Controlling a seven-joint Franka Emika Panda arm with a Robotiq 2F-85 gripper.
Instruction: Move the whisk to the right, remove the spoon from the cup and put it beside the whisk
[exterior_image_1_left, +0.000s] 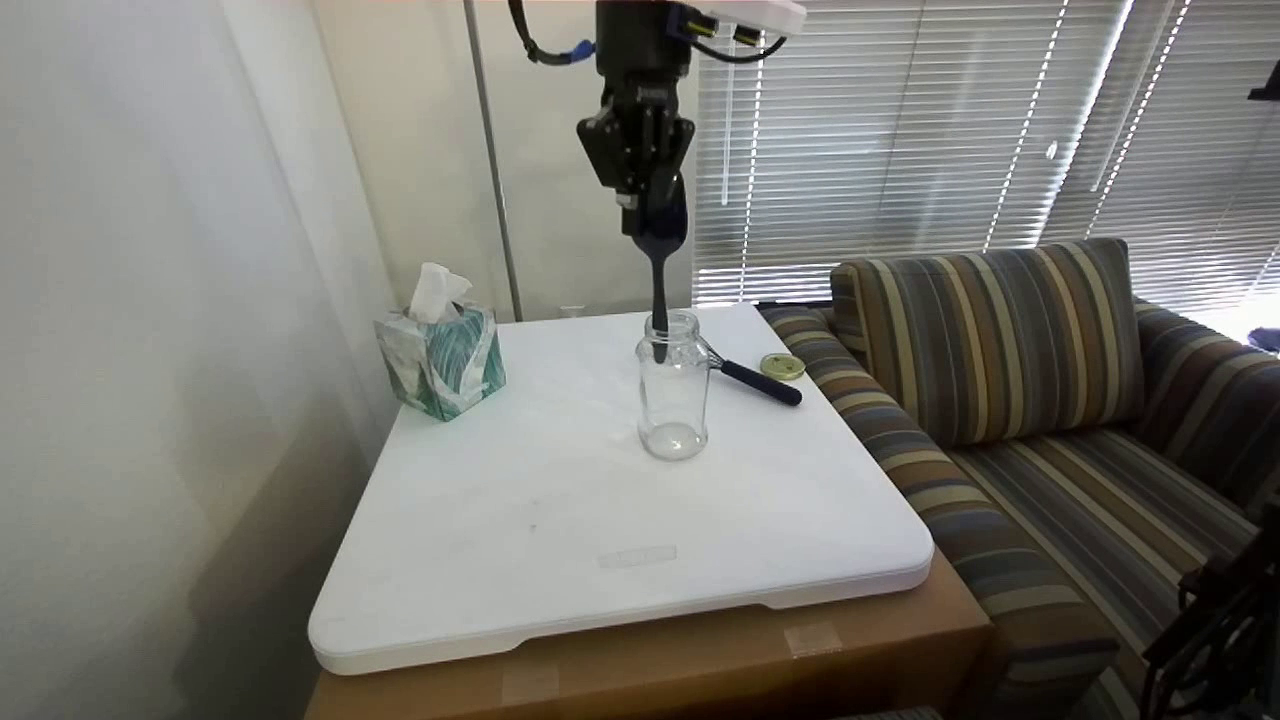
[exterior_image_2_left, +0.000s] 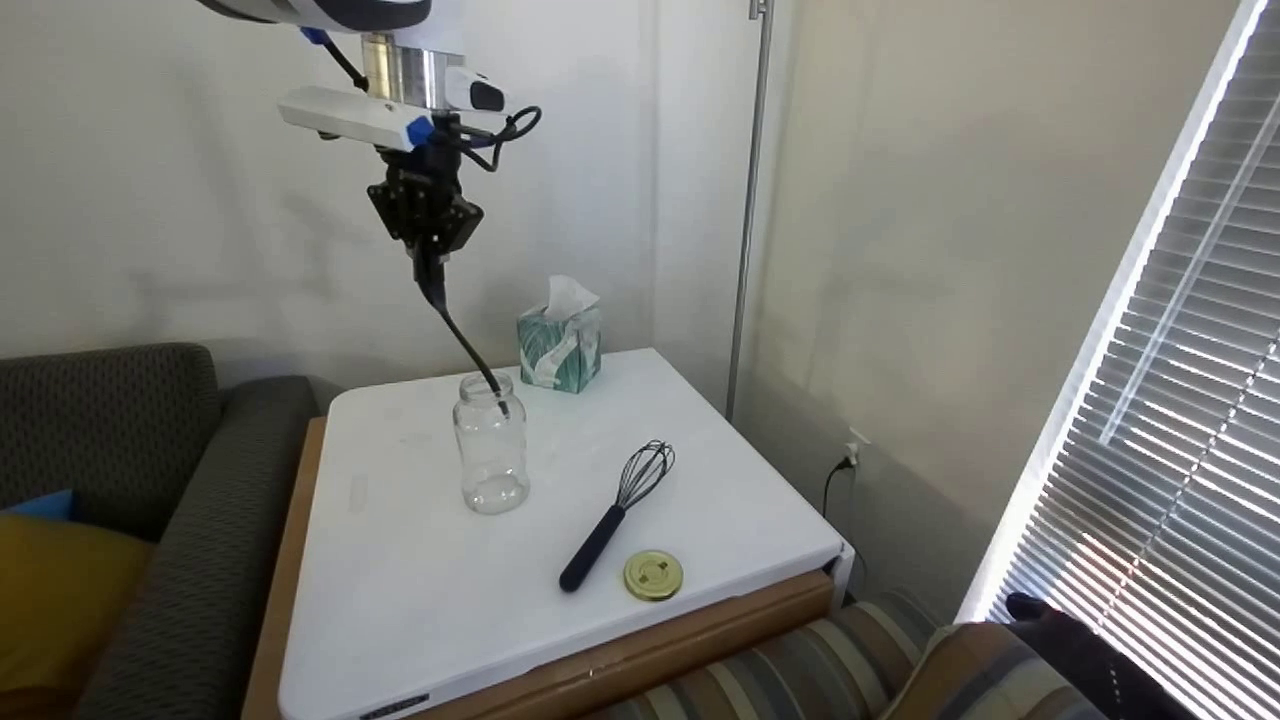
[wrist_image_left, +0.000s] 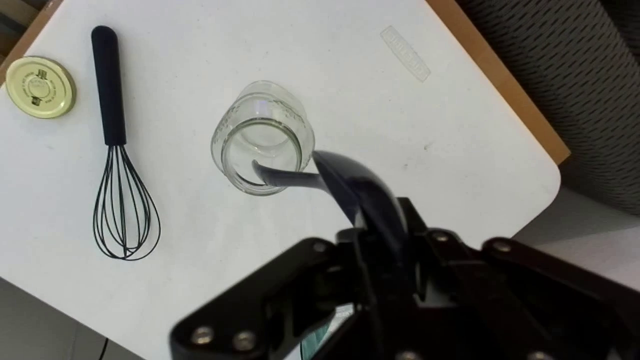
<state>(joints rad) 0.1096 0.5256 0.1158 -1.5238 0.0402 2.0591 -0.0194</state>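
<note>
Surface (exterior_image_2_left: 400, 610) lies white beneath the claw (exterior_image_2_left: 430, 263), which is closed on the bowl end of the spoon (exterior_image_1_left: 658, 282); the cup (exterior_image_2_left: 492, 455) stands upright below; the whisk (exterior_image_2_left: 610, 522) lies flat, across the cup from the claw in the wrist view; the spoon slants handle-down, its tip inside the cup's neck and pointing towards the whisk; the next move probably calls for raising that tip clear of the rim, then crossing to the whisk's side.
</note>
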